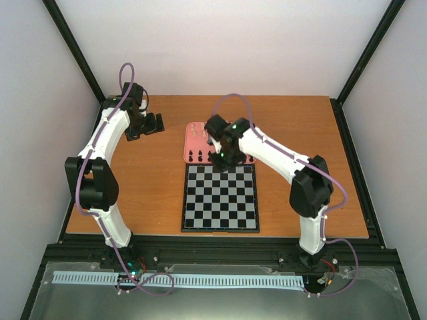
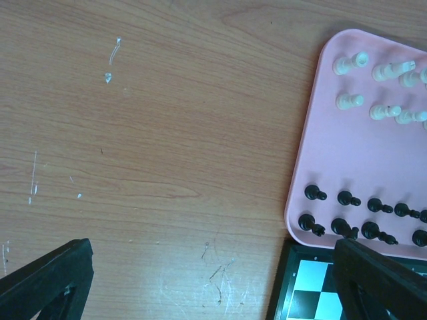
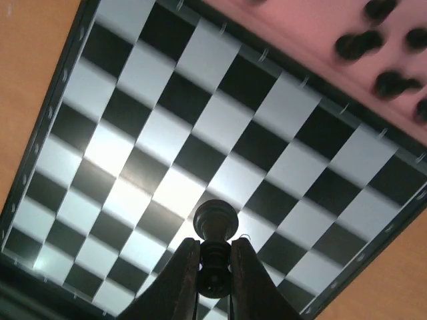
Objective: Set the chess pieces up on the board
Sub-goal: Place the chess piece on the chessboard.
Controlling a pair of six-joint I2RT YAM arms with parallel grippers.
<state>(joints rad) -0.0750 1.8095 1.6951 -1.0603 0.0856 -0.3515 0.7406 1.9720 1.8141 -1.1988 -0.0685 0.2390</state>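
The board (image 1: pixel 220 198) lies in the middle of the table with no pieces on it; it fills the right wrist view (image 3: pixel 167 133). My right gripper (image 3: pixel 215 263) is shut on a black chess piece (image 3: pixel 215 223), held base-first above the board; from above the gripper (image 1: pixel 223 159) hangs over the board's far edge. Black pieces (image 2: pixel 347 198) and cream-white pieces (image 2: pixel 377 87) stand on the pink tray (image 2: pixel 313 133). My left gripper (image 2: pixel 213 280) is open and empty over bare table left of the tray; from above it (image 1: pixel 152 125) is at the far left.
The pink tray (image 1: pixel 190 152) touches the board's far edge. Black frame posts run along the table's far corners. The wooden table (image 1: pixel 133 180) has scratches under my left gripper.
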